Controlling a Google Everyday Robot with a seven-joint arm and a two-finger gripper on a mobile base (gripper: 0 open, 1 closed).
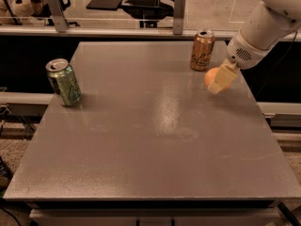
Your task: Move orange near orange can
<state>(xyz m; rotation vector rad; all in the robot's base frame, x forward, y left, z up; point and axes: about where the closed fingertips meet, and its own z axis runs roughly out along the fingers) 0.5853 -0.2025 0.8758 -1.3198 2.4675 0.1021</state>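
Observation:
The orange (210, 76) is a small round fruit at the right side of the grey table (150, 126), held between the pale fingers (223, 80) of my gripper (216, 80). It hangs just above the surface, a short way right and in front of the orange can (202, 50). The can is copper-orange with a silver top and stands upright near the far right edge. My white arm comes in from the upper right.
A green can (64, 82) with pale swirls stands upright near the table's left edge. A glass partition with metal posts (178, 11) runs behind the table. The table's right edge lies close under the gripper.

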